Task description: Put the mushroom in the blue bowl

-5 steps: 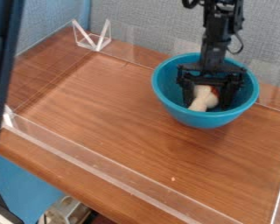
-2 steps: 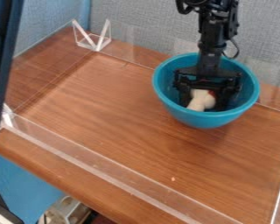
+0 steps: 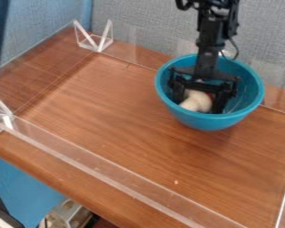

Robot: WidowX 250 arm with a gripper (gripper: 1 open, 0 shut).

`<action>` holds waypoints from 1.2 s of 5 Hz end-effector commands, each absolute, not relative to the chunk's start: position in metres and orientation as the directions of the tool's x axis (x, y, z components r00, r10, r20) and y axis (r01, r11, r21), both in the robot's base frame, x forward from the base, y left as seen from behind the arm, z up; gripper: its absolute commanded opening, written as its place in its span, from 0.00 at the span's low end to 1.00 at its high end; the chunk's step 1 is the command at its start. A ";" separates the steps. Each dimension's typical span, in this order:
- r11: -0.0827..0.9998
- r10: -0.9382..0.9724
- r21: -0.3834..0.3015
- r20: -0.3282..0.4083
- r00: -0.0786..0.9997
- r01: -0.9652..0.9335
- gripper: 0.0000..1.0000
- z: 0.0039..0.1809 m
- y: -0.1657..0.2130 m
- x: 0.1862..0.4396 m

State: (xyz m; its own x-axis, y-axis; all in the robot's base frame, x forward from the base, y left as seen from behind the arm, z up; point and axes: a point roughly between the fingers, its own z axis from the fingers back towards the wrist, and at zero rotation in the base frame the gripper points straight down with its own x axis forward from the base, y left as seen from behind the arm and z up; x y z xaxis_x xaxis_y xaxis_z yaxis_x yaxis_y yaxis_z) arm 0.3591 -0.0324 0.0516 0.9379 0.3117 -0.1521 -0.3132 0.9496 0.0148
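The mushroom (image 3: 196,101) lies inside the blue bowl (image 3: 181,114), down on the bowl's floor. Its pale cream part shows plainly; the rest is partly hidden by the claw, and its cap cannot be made out with certainty. The claw (image 3: 205,92) is lowered into the bowl, below the rim, with its jaws spread. It stands right over and around the mushroom; whether it touches it cannot be told from this view.

The bowl is upright, smooth and teal-blue, with its opening facing up. It sits on the brown wooden table (image 3: 103,116), toward the far right side. The black arm (image 3: 214,31) comes down from above into the bowl, with a thin cable looping at its side.

Behind the table stands a grey textured wall (image 3: 145,20). At the far left part of the table, near the wall, is a small white wire-like stand (image 3: 93,37), well apart from the bowl. A clear strip (image 3: 92,162) runs along the table's near side. A dark upright shape fills the upper left edge, too blurred to identify.
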 end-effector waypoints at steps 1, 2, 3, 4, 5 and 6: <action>0.948 0.316 -0.009 -0.074 0.946 -0.318 1.00 0.094 -0.022 0.355; 0.948 0.317 -0.002 -0.074 0.946 -0.318 1.00 0.101 -0.014 0.349; 0.963 0.269 -0.001 -0.071 0.961 -0.269 1.00 0.109 -0.018 0.349; 0.966 0.257 0.001 -0.071 0.964 -0.257 1.00 0.112 -0.025 0.348; 0.969 0.246 0.003 -0.072 0.967 -0.246 1.00 0.114 -0.032 0.349; 0.957 0.288 0.005 -0.073 0.955 -0.289 1.00 0.115 -0.030 0.354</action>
State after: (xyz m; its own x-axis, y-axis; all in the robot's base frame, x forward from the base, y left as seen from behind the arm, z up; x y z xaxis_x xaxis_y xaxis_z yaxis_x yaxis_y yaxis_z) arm 0.3474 -0.0303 0.0839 0.9439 0.2878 -0.1619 -0.2854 0.9576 0.0384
